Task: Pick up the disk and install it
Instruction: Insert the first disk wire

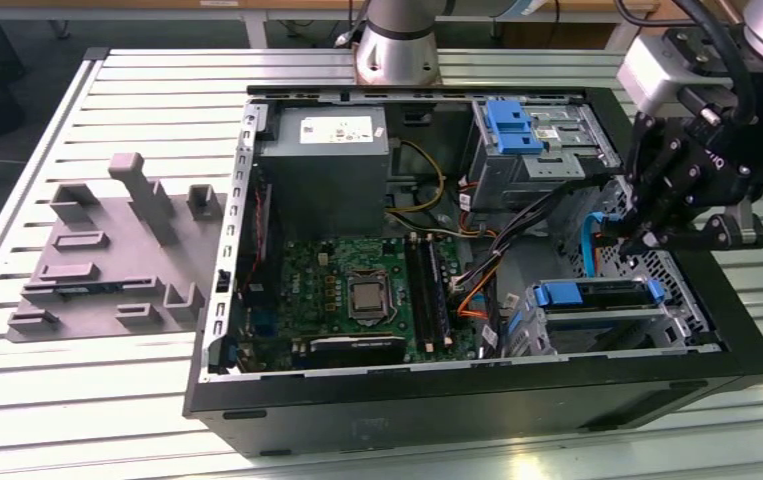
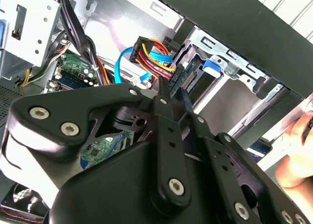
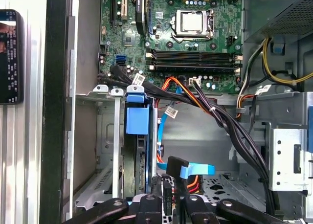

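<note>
Evidently the pick-up is done: the disk (image 1: 597,293) is no longer loose but stands on edge inside the lower drive cage (image 1: 608,332) at the front corner of the open computer case (image 1: 488,400), which lies on the slatted desk (image 1: 88,400). In the first wrist view the disk (image 3: 137,121) shows its blue rail tab uppermost, sitting between the cage walls (image 3: 98,136) and apparently fully down, though how well it is latched cannot be confirmed. The gripper (image 1: 621,240) hangs inside the case just beside the cage, at the disk's rear end. In the second wrist view the gripper (image 2: 173,94) is right at the bundle of red, yellow and black power wires (image 2: 156,57), whose connector hangs loose, away from the disk. A blue data cable (image 3: 195,170) with a black plug lies just above the gripper (image 3: 168,204) in the first wrist view and looks unattached. Whether the gripper is open or closed cannot be told. In my judgement the task is well advanced: the disk is placed, and the cabling at its rear is what remains. A bare blue bracket (image 1: 508,125) sits in the upper bay, untouched. A person's hand (image 2: 293,155) rests outside the case wall.
</note>
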You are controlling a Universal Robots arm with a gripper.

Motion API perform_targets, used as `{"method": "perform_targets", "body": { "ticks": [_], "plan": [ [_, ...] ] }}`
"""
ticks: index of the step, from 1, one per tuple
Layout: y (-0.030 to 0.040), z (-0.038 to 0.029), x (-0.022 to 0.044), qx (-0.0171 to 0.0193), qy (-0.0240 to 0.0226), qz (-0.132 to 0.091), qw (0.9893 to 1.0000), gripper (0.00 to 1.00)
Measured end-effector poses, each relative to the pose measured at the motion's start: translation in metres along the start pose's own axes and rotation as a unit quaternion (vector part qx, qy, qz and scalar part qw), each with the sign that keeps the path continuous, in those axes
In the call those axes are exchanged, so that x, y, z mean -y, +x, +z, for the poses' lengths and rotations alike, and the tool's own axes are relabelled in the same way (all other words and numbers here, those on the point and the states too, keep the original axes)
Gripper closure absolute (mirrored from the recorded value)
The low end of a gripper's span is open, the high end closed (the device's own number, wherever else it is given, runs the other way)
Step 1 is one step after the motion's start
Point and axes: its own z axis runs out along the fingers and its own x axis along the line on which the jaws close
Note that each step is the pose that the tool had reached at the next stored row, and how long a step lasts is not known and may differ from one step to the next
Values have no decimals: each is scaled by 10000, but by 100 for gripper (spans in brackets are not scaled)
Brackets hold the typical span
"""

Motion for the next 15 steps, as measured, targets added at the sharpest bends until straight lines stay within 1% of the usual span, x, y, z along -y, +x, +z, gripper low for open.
{"method": "perform_targets", "body": {
  "ticks": [4,8,9,10,15],
  "plan": [
    [3,26,1,-1,1,0,10000,75],
    [3,31,1,-2,2,0,10000,75],
    [3,31,1,-1,2,0,10000,76],
    [3,31,1,-1,2,0,10000,83],
    [3,32,1,-1,2,0,10000,84]
  ]
}}
